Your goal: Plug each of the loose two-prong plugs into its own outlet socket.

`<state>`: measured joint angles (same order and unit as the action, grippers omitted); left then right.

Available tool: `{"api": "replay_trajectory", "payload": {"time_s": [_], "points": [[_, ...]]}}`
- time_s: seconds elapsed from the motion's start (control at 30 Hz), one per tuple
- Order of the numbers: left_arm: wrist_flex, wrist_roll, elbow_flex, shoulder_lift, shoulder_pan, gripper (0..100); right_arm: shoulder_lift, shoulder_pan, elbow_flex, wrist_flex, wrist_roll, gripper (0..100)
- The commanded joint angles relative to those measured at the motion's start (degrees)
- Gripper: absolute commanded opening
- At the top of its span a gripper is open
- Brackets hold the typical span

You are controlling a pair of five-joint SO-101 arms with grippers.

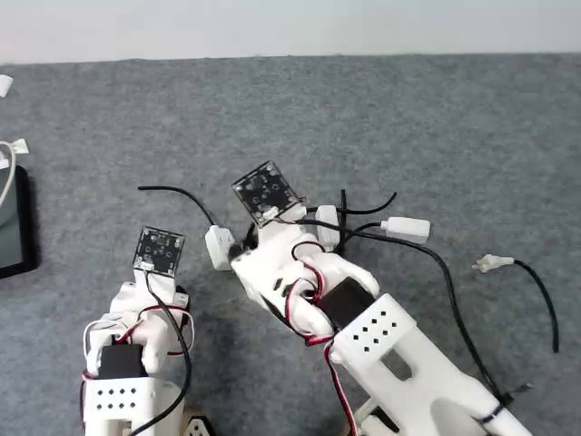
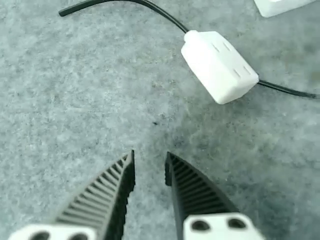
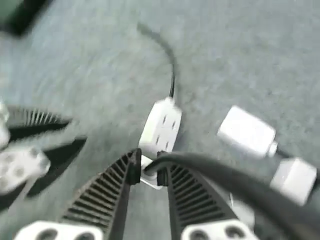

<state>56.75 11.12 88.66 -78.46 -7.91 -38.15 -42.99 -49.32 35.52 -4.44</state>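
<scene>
A white outlet socket [image 1: 219,245] [image 2: 220,65] [image 3: 161,125] lies on the grey carpet, slots up, its black cable running off to the far left. My right gripper [image 3: 148,170] is shut on a small white two-prong plug [image 3: 150,176] with a thick black cable [image 3: 225,175], right at that socket's near end. Short of the same socket, my left gripper [image 2: 150,160] hovers open over bare carpet, holding nothing. Another loose plug [image 1: 486,264] lies at the right on its own black cable.
A second white socket [image 1: 327,224] [image 3: 247,132] and a white adapter [image 1: 406,227] lie among crossed black cables just right of the right arm. A dark flat device [image 1: 14,222] sits at the left edge. The far carpet is open.
</scene>
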Motion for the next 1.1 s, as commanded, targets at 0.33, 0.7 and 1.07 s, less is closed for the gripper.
{"api": "replay_trajectory", "payload": {"time_s": [0.33,0.7,1.07], "points": [[-1.58,-1.32,-0.66,-0.53,-0.53,5,30.81,7.43,16.0,-14.9,4.66,0.8],[-1.58,-1.32,-0.66,-0.53,-0.53,5,31.34,4.7,18.99,-11.12,4.66,0.8],[-1.67,-1.23,-0.48,-0.53,-0.62,5,32.66,0.66,18.9,-11.03,4.75,0.8]]}}
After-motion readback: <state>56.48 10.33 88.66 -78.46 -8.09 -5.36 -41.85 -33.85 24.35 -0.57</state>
